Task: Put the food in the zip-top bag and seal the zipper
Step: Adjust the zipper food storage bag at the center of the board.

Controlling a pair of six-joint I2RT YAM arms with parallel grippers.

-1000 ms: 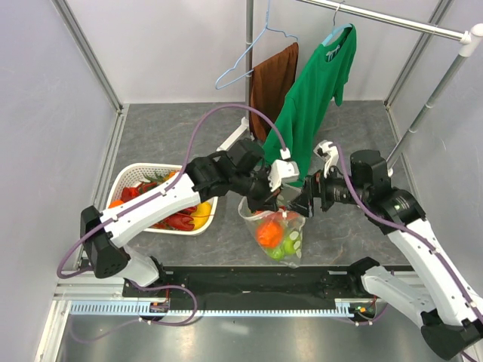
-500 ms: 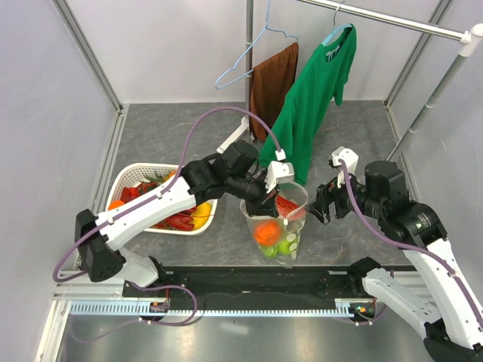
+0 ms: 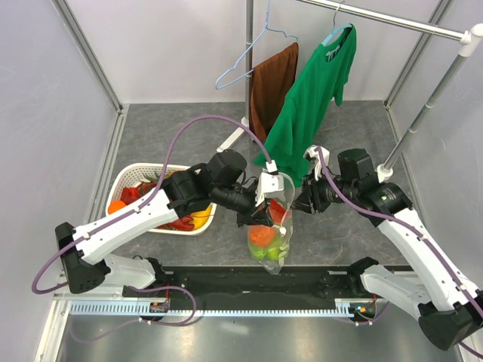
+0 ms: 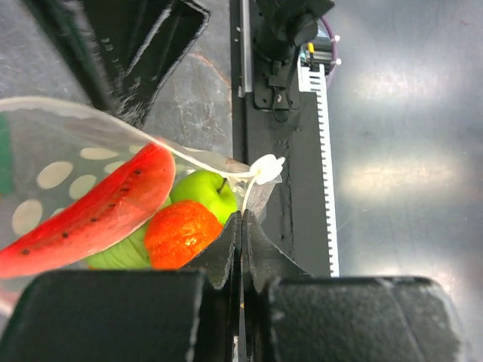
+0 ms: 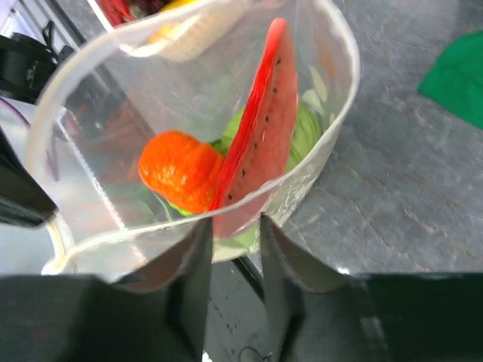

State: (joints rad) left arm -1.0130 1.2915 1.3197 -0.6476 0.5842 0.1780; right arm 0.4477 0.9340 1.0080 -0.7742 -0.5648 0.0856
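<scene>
Top external view: my left fingers (image 4: 235,240) are pinched flat together on the mouth edge of the clear plastic zip-top bag with white polka dots (image 3: 270,230), right by the small white slider tab (image 4: 264,167). Half a second back my right arm stood off to the side and the mouth gaped round. Now my right fingers (image 3: 299,202) are back at the opposite rim, parted a little with the rim running across in front of their tips, and the mouth has drawn narrower. The bag hangs beside the white perforated basket (image 3: 124,177); I can't tell whether its bottom touches the grey table (image 3: 173,128). Inside sit a red watermelon slice (image 5: 260,128), an orange fruit (image 5: 177,170) and a green apple (image 4: 204,192).
</scene>
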